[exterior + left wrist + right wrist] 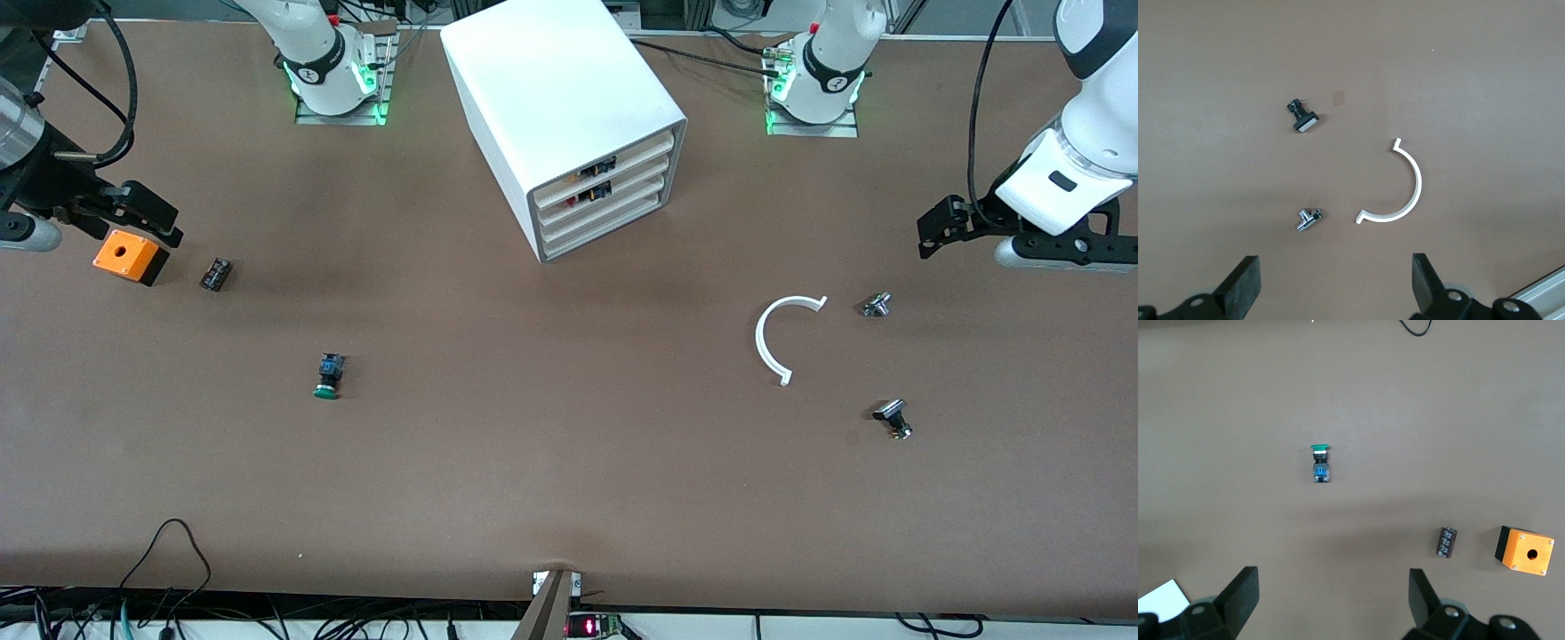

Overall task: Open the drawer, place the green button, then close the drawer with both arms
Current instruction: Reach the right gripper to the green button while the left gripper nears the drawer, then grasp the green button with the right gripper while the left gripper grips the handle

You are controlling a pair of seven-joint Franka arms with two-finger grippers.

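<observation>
I've got the left gripper (929, 233) up in the air at the left arm's end of the table, jaws spread wide with nothing between them; in its wrist view the two black fingers (1245, 280) stand far apart over bare table. The right gripper (151, 216) is up over the right arm's end, hanging high above the table near the orange box (130, 257), jaws equally wide and holding nothing, touching nothing that I can see.

The button (329, 375) lies on its side on the open table, toward the right arm's end, well apart from both grippers. Its long axis runs roughly toward and away from the front camera, green cap toward that camera, black-and-blue body pointing back toward the robots' bases. The right wrist view shows it too (1319, 464), lying flat.

The white drawer cabinet (569, 116) sits between the two bases, its stacked drawer fronts angled toward the left arm's end and all pushed in. Near the orange box I see a small dark cylinder (215, 274). At the left arm's end, a white curved piece (763, 342) lies flat, with one metal knob (877, 305) beside it and another knob (893, 418) nearer the front camera
</observation>
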